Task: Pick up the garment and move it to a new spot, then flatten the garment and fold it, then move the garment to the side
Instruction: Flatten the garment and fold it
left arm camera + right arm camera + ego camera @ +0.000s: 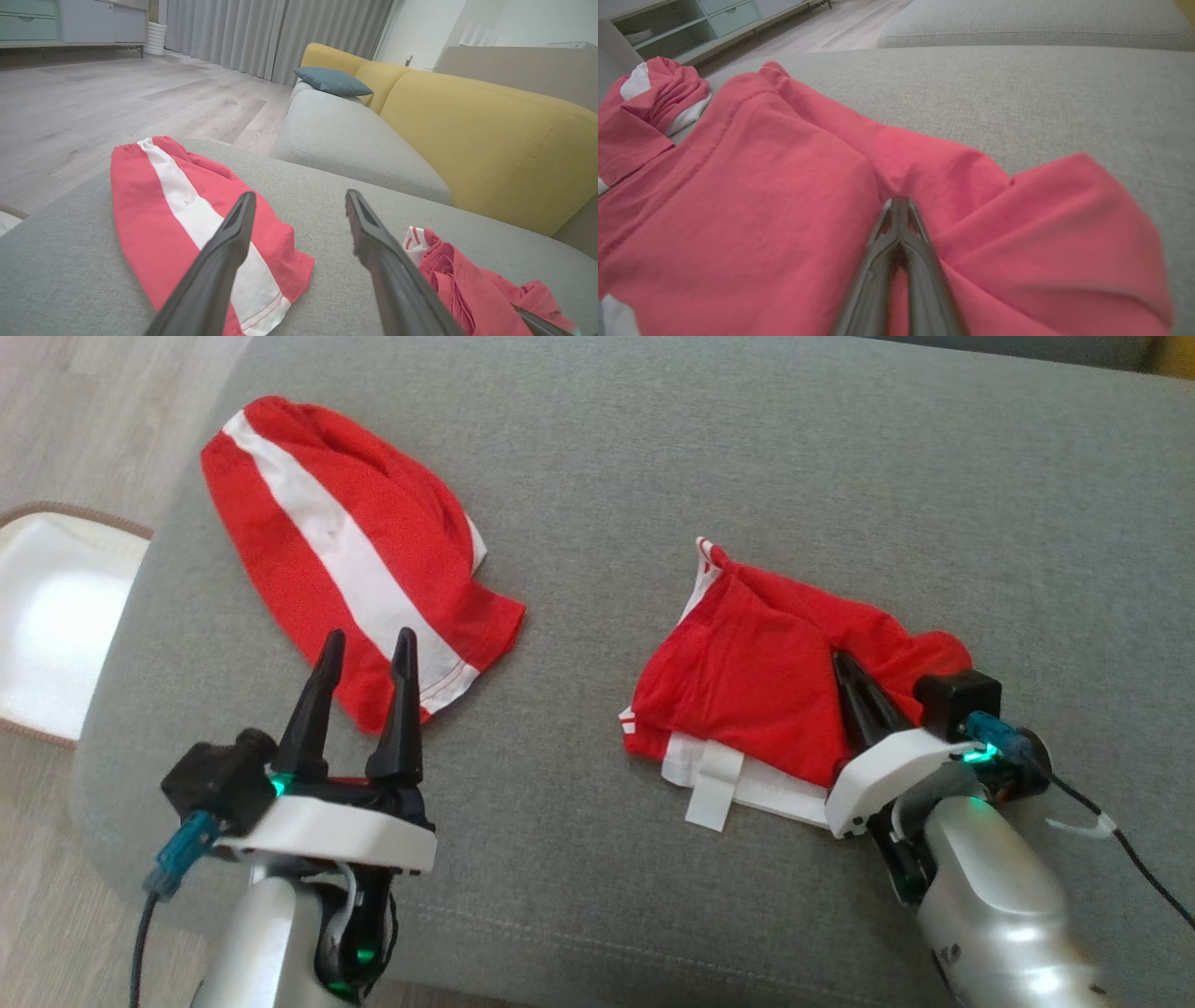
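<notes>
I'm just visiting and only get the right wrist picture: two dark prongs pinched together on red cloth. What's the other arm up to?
Observer: The left gripper is wide open and holds nothing. Its fingers point at the near end of a striped garment.
Operator: Is my red cloth lying neatly?
Observer: No. The crumpled garment is bunched up, with a white tab sticking out from under its near edge.
Operator: What's it all sitting on?
Observer: A grey cushion, part of a sofa with a yellow backrest.
</notes>
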Controlling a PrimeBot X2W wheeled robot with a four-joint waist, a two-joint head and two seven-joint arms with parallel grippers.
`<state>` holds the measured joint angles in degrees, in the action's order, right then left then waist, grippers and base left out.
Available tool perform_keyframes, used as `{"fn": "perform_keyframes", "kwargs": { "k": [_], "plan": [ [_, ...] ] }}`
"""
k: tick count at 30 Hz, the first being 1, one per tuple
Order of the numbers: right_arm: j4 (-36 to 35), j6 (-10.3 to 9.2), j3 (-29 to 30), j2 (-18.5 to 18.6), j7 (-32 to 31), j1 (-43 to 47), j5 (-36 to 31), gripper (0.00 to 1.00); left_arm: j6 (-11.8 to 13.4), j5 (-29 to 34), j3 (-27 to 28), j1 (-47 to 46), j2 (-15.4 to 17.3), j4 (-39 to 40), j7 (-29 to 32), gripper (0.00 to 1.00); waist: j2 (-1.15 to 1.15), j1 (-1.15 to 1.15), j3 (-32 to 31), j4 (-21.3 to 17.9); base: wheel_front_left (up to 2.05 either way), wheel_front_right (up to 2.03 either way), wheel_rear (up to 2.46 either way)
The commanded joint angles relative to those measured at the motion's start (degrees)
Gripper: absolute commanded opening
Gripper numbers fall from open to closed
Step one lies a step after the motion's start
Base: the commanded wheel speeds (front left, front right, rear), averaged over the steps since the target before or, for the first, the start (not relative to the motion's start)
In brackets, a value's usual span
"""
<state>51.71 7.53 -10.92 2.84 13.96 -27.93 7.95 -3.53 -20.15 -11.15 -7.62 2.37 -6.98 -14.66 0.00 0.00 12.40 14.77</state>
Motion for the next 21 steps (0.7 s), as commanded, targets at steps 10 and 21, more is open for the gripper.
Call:
{"fn": "perform_keyframes", "kwargs": {
  "k": [10,21],
  "plan": [
    [-4.1,-0.04,-3.7,0.0,1.0,-1.0,3.8,0.0,0.1,0.1,2.7,-1.8,0.5,2.3,-0.3,1.0,0.0,0.0,-3.5,-5.3,0.0,0.0,0.0],
    [-24.7,-0.04,2.9,0.0,1.0,9.0,-4.1,1.0,1.3,-0.3,2.4,0.3,0.5,3.5,-0.3,1.0,0.0,0.0,-8.9,-12.2,0.0,0.0,0.0]
  ]
}}
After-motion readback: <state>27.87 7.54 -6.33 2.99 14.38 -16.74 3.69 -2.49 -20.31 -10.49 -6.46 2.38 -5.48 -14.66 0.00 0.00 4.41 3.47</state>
